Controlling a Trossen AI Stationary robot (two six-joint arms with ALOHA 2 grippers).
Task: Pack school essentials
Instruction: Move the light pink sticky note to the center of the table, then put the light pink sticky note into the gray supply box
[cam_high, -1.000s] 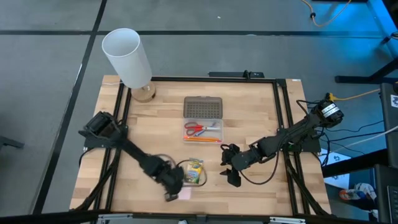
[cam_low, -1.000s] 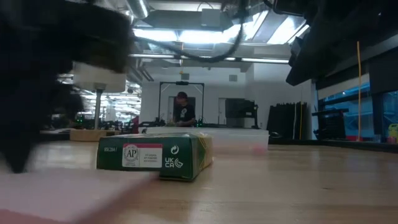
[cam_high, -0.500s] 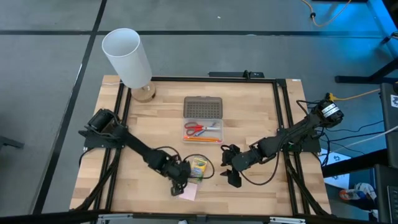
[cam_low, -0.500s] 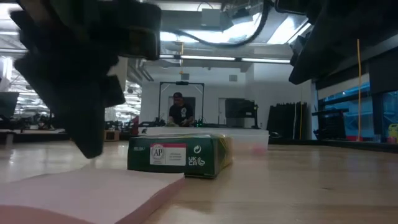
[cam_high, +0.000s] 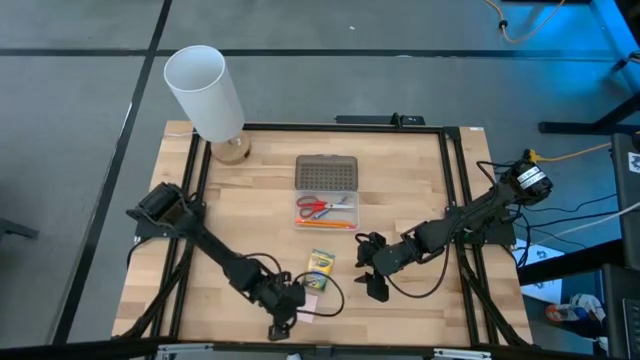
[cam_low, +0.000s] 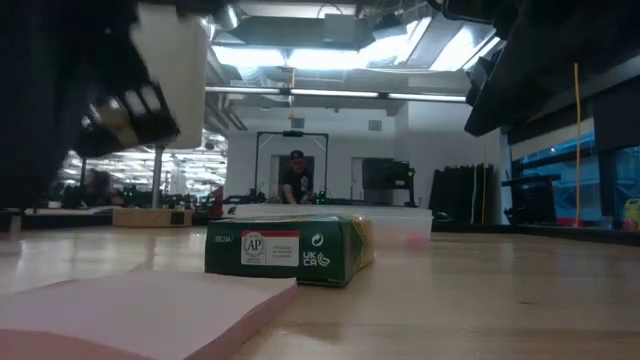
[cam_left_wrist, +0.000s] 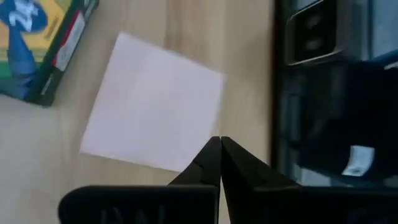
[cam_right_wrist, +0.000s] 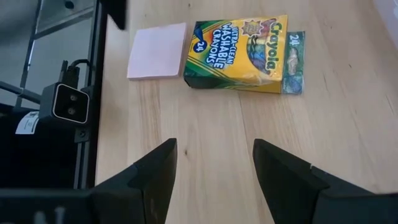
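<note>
The crayon box (cam_high: 319, 270) was pushed right; the left gripper (cam_left_wrist: 219, 152), pinched together and empty, was pulled back near the sticky-note pad (cam_left_wrist: 153, 119). Neither is packed yet. The right gripper (cam_right_wrist: 211, 163) is held apart nearby.

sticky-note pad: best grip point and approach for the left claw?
Judgement: the pale pink sticky-note pad lies flat on the table, so only its thin edges offer a hold. Come from above and pinch two opposite edges, ideally the pair away from the crayon box, which sits close beside one side. The left claw is shut now and must open first. The right claw waits open, farther off.
</note>
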